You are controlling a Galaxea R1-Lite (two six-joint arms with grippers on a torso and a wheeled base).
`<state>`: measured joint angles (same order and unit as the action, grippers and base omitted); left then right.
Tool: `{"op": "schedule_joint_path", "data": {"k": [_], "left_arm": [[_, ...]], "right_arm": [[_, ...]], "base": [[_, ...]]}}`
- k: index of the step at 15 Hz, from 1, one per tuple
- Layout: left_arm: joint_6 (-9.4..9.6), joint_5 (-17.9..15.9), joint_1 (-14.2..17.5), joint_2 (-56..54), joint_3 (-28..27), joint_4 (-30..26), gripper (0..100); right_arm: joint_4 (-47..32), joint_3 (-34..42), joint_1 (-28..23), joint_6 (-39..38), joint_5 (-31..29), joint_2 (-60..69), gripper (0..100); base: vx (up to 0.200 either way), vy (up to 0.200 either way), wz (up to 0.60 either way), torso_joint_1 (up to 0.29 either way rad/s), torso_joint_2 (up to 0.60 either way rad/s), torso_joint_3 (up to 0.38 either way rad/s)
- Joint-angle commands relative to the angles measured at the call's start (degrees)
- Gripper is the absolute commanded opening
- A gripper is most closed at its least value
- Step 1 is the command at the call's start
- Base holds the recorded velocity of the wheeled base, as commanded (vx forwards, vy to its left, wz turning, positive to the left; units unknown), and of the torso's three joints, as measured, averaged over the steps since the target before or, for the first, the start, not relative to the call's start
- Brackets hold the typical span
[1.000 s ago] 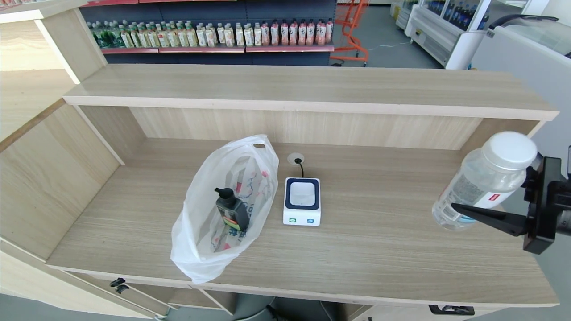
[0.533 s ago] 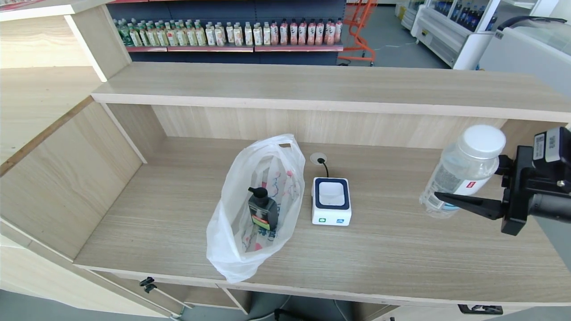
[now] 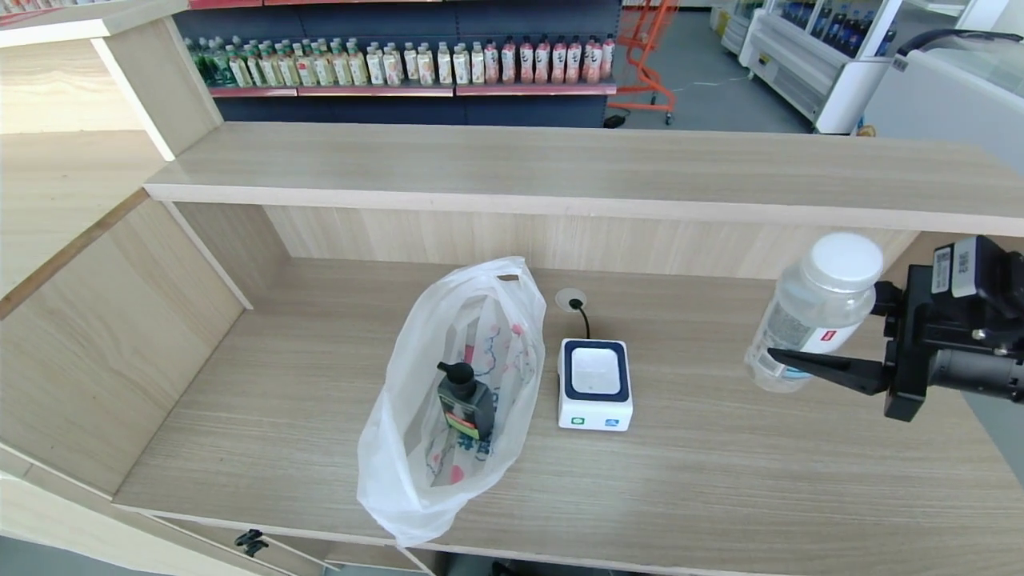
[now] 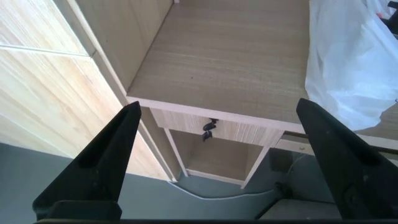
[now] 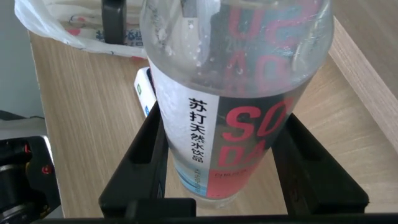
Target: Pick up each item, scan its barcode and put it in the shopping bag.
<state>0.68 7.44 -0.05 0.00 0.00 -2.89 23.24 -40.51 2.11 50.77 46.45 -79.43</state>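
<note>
Head view: the right gripper (image 3: 792, 352) clamps a clear bottle (image 3: 810, 316), tilted above the counter (image 3: 720, 464), well right of the scanner (image 3: 594, 384) and the bag (image 3: 384, 456).
Left wrist view: the left gripper (image 4: 217, 109) is spread wide and empty.
Right wrist view: the fingers (image 5: 140, 158) grip what seems to be the bottle's lower part.

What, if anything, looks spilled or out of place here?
Nothing stands out. The shopping bag lies open with a pump bottle inside, the scanner sits beside it, and the right claw holds a water bottle.
</note>
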Motion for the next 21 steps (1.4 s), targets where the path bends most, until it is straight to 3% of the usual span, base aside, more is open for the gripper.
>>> {"op": "schedule_joint_path", "data": {"k": [1, 4, 10, 15, 21], "left_arm": [[-0.07, 0.0, 0.0, 0.1, 0.0, 0.0, 100], [-0.07, 0.0, 0.0, 0.1, 0.0, 0.0, 100], [-0.07, 0.0, 0.0, 0.1, 0.0, 0.0, 100], [-0.07, 0.0, 0.0, 0.1, 0.0, 0.0, 100], [-0.07, 0.0, 0.0, 0.1, 0.0, 0.0, 100]], "right_arm": [[0.1, -0.3, 0.7, 0.7, 0.0, -1.2, 0], [0.1, -0.4, 1.5, 7.9, 0.1, -5.5, 0], [0.1, -2.9, 8.0, 17.1, 1.9, -11.2, 0], [0.2, -8.7, 8.8, 27.4, 10.2, -20.7, 0], [0.1, -10.1, 8.5, 37.0, 12.5, -26.5, 0]], "base": [[0.000, 0.000, 0.00, 0.000, 0.00, 0.000], [0.000, 0.000, 0.00, 0.000, 0.00, 0.000], [0.000, 0.000, 0.00, 0.000, 0.00, 0.000], [0.000, 0.000, 0.00, 0.000, 0.00, 0.000], [0.000, 0.000, 0.00, 0.000, 0.00, 0.000]]}}
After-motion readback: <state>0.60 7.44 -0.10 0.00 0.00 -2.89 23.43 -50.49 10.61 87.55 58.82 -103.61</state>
